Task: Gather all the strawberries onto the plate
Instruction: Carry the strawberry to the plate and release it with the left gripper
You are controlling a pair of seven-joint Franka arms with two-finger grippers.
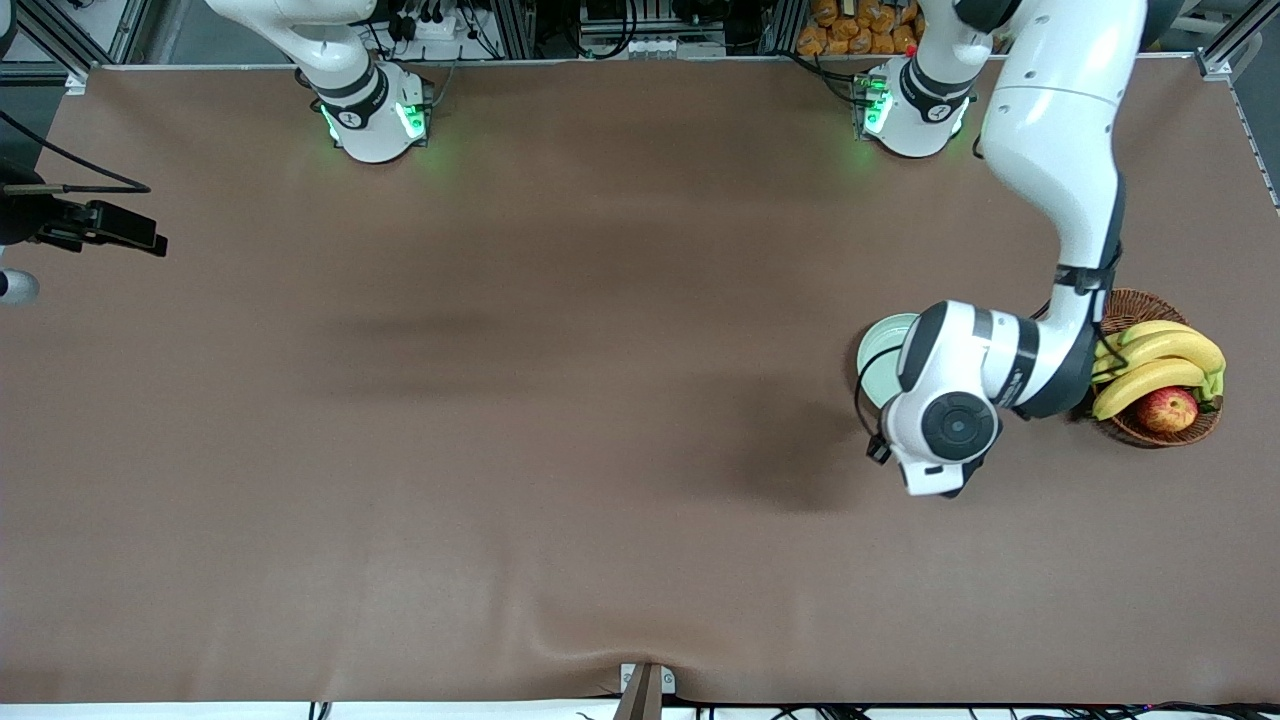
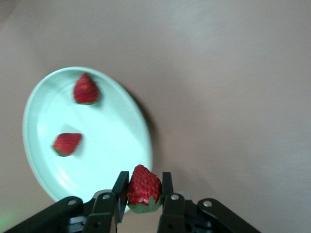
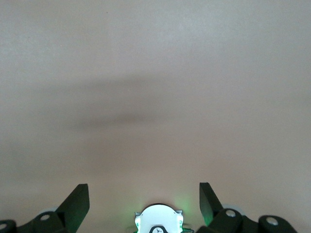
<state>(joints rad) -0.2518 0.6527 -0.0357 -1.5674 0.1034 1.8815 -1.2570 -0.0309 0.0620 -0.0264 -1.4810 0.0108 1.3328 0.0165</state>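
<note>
My left gripper (image 2: 144, 178) is shut on a red strawberry (image 2: 144, 188) with a green cap, held just over the rim of the pale mint-green plate (image 2: 112, 141). Two more strawberries (image 2: 85, 90) (image 2: 66, 143) lie apart from each other in the plate. In the front view the left arm's hand covers much of the plate (image 1: 880, 350) and hides the gripper and the berries. My right gripper (image 3: 143, 189) stands open with nothing between its fingers, over bare brown table near its own base; that arm waits.
A brown wicker basket (image 1: 1140, 300) with bananas (image 1: 1160, 350) and a red-yellow apple (image 1: 1167, 408) stands beside the plate, toward the left arm's end of the table. My black right gripper (image 1: 100, 225) juts in at the right arm's end.
</note>
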